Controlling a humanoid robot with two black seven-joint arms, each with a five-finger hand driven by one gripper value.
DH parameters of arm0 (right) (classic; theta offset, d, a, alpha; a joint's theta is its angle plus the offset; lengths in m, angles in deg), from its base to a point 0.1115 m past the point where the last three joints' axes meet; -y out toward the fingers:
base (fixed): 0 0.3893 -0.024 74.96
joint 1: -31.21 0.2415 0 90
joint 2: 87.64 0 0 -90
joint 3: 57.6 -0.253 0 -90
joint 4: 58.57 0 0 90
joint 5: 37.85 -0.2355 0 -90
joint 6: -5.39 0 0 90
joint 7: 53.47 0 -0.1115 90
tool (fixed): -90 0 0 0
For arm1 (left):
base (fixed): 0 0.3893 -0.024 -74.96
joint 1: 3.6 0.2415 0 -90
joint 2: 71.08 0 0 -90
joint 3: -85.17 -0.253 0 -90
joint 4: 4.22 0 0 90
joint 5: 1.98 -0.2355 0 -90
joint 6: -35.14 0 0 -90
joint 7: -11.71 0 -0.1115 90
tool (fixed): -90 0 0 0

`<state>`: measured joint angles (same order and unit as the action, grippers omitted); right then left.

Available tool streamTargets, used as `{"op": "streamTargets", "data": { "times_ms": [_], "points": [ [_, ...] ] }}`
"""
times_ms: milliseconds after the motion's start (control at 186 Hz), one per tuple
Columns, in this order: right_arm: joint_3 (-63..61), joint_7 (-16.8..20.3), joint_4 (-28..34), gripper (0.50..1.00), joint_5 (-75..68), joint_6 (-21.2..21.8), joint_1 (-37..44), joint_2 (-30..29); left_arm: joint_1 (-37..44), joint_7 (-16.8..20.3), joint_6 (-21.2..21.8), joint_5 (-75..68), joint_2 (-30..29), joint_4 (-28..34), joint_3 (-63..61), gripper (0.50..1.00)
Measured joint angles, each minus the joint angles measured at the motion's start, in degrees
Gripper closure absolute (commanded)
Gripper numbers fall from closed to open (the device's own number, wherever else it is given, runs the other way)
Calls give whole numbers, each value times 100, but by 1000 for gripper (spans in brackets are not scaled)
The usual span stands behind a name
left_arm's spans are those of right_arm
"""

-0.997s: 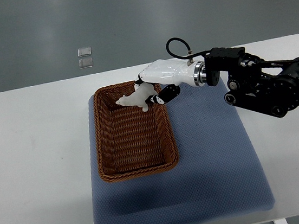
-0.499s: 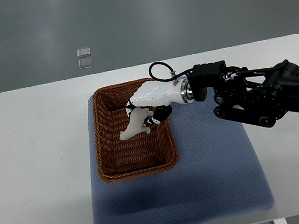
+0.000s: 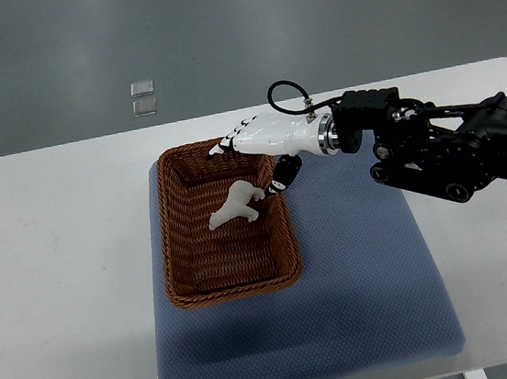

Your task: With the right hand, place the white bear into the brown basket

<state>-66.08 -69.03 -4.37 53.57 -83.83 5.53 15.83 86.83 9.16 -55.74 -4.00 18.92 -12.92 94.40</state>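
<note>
- With only the top view to go on, everything below comes from that one steep look down.
- Top view: right hand (image 3: 252, 143) reaches in from the right side and sits over the far right corner of the brown basket (image 3: 177, 254); fingers (image 3: 229, 142) are spread and relaxed, holding nothing.
- White bear (image 3: 234, 205) lies inside the basket, just below and slightly left of the hand, on the woven floor near the right wall; the thumb tip is almost at its head but the fingers don't grip it, so it reads as released.
- Thumb (image 3: 281, 175) hangs down on the hand's near side, close to the basket's right rim, not touching the bear as far as I can tell.
- Bear looks to be lying on its side, not upright; exact pose is too small to be sure.
- Basket stands on a blue mat (image 3: 358, 288), which lies under the hand and forearm, on a white table (image 3: 60, 269).
- Left hand does not show anywhere.
- Step in hand, my read: the placing is done, and this is the let-go just after the drop.
- Next move calls for lifting the hand up and pulling it back toward the right, away from the basket.
- Watch the thumb and the right rim: dragging low could catch the wicker and shift the basket or nudge the bear.
- Fingers should be kept loose so nothing gets re-grabbed on the way out.
</note>
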Motion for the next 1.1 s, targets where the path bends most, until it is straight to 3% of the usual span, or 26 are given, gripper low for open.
{"op": "streamTargets", "data": {
  "times_ms": [295,670,933,1099],
  "points": [
    [-1287,27,-265,607,-725,124,-298,133,0,0,-2,0,0,0,0,500],
    [-2499,419,-459,605,-4283,198,-1293,456,0,0,-1,0,0,0,0,500],
    [-2668,431,-1106,603,-6647,181,-1588,444,0,0,-1,0,0,0,0,500],
    [-2676,416,-1480,576,-7608,218,-1716,398,1,0,1,0,0,0,0,500]
  ]
}}
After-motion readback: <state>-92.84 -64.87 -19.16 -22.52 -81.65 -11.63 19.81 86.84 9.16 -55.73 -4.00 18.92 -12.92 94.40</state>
